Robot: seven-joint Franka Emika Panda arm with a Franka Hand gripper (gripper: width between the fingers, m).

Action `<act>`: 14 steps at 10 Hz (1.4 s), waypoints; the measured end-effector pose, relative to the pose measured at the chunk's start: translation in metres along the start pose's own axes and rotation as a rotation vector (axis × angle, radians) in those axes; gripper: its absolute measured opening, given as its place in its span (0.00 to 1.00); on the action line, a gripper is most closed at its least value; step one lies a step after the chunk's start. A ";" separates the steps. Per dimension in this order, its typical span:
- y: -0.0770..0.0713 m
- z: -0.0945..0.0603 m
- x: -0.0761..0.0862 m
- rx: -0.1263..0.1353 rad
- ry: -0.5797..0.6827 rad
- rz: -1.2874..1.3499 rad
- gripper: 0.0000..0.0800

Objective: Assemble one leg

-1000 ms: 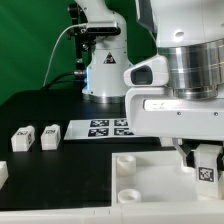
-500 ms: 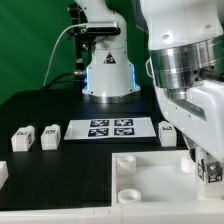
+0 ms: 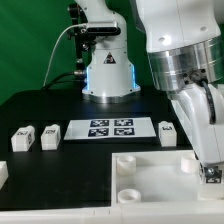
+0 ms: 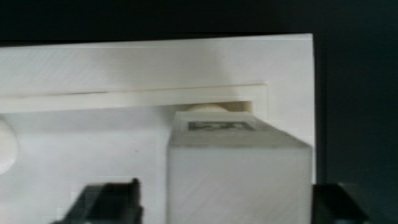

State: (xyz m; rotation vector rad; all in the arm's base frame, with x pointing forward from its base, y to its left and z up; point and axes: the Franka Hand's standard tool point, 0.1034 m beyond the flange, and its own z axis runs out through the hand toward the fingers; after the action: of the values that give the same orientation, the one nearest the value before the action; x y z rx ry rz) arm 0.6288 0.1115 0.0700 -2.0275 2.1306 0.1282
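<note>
Gripper [image 4: 210, 203] releasing leg [image 4: 237, 150] upright over panel [image 3: 150, 178] corner; next: seat, twist into socket.

I count four legs, two side by side [image 3: 22, 139] [image 3: 49, 136], one beyond the marker board [image 3: 168, 131], one under the arm [image 3: 212, 173], plus one large white panel [image 3: 150, 185] and one marker board [image 3: 110, 128].
</note>
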 end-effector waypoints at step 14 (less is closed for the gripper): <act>-0.006 -0.002 -0.001 -0.096 0.059 -1.400 0.49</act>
State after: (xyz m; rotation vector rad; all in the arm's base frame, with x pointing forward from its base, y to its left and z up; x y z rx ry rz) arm 0.6348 0.1116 0.0723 -3.0160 0.3317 -0.0532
